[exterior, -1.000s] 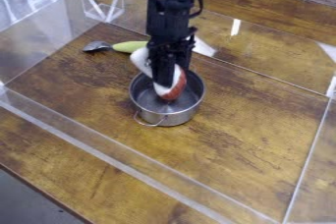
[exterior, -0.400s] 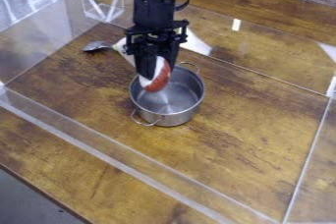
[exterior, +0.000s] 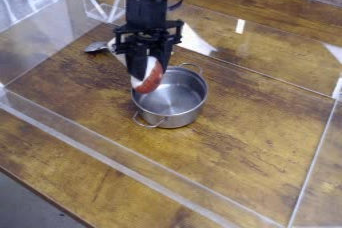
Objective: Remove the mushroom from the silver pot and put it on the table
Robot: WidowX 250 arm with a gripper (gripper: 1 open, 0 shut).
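So from where I'm standing the gripper is pointing pretty much straight down with its two fingers clamped on the mushroom. You can see the whitish stem up between the fingers and the red-brown cap poking out underneath. It's hanging over the left rim of the silver pot, clear of the pot floor, and the pot looks empty apart from reflections.

I'd call this the carry step: the thing is out of the pot but not over open wood yet. Next it needs to slide clear of the rim, drop down toward a bare bit of the table, and let go.

Only thing I'd watch is the spoon with a yellow-green handle lying just behind the arm, so setting down in front or to the side looks safer.
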